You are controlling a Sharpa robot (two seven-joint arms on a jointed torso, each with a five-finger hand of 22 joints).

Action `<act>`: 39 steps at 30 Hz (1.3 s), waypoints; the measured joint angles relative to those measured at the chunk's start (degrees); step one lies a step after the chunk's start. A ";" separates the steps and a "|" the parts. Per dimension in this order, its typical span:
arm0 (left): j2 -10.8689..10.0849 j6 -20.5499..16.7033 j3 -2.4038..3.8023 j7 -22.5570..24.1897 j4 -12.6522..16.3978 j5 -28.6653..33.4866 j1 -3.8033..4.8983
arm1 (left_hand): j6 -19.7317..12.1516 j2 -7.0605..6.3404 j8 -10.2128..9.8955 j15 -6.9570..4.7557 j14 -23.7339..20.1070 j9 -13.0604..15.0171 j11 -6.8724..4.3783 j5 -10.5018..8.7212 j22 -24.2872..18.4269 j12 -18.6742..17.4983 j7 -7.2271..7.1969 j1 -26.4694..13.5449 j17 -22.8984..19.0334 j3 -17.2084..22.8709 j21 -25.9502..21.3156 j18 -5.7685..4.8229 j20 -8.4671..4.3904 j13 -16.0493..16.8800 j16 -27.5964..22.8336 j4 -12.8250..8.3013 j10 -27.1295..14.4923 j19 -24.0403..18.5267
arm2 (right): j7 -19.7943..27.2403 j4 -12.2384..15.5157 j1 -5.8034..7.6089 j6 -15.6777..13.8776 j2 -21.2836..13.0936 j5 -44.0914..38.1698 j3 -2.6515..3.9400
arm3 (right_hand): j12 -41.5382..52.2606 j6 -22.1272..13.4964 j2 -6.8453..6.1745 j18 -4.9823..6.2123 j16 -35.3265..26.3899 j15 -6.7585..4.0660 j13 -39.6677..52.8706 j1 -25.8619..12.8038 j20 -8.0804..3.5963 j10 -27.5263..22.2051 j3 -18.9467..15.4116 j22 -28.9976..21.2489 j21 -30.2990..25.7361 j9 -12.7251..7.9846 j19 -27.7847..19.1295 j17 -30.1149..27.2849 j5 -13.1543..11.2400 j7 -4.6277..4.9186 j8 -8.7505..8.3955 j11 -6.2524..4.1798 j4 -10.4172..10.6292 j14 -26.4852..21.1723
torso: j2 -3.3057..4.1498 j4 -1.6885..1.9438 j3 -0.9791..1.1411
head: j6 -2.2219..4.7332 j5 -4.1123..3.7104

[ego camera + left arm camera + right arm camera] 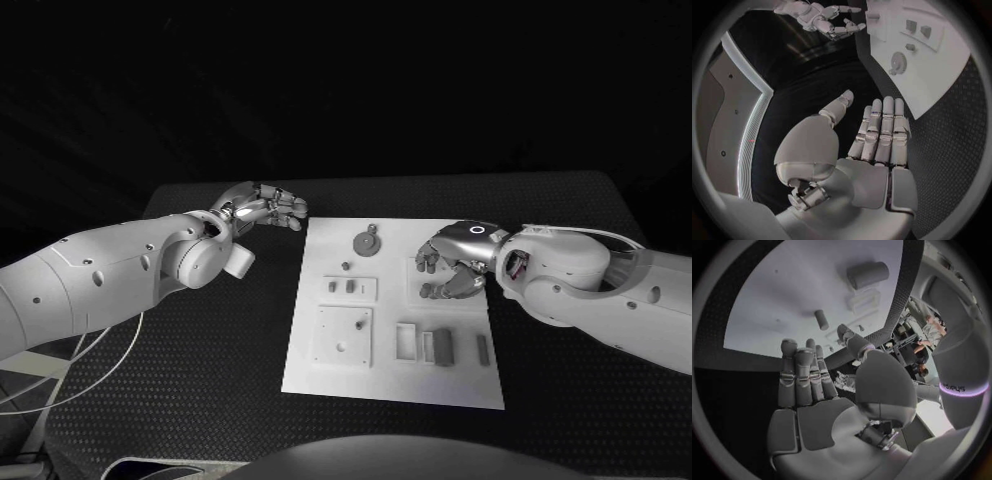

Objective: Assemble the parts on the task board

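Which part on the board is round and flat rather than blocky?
The gear-like disc at the task board's far end, left of the right robot hand; other parts are rectangular or cylindrical.

I see a dim scene, dark around the table; the white board (397,375) glows brightest, and wrist pictures bend at their edges.
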 measured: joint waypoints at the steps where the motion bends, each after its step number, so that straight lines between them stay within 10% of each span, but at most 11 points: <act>1: 0.00 0.00 0.00 0.00 0.00 0.00 0.00 | 0.00 0.00 0.00 0.00 0.00 0.00 0.00 0.00 0.00 0.00 0.00 0.00 0.00 0.00 0.00 0.00 0.00 0.00 -0.14 0.00 0.00 0.00 | -0.09 -0.18 -0.22 0.20 0.09 -0.30 -0.05 | 0.00 0.00 0.00 0.00 0.00 0.00 0.00 0.00 0.00 0.00 0.00 0.00 0.00 0.00 0.00 0.00 0.00 0.00 0.00 0.00 0.00 0.00 | 0.00 0.00 0.00 | -0.02 0.00; 39: 0.04 0.05 0.00 0.01 -0.09 0.01 0.00 | 0.00 0.00 0.00 0.00 0.00 -0.04 0.00 0.00 -0.10 0.00 0.00 0.00 0.16 0.00 0.00 0.00 0.00 -0.03 -0.22 0.00 0.00 0.00 | -1.42 -3.04 -3.11 -1.07 3.43 -6.04 -0.36 | 3.56 5.92 9.00 0.00 0.83 -2.14 2.08 4.03 -0.95 6.11 -0.86 0.00 0.67 0.17 1.59 -0.82 0.00 0.96 3.17 -2.59 -2.93 2.80 | 0.03 0.05 -0.04 | -0.53 0.14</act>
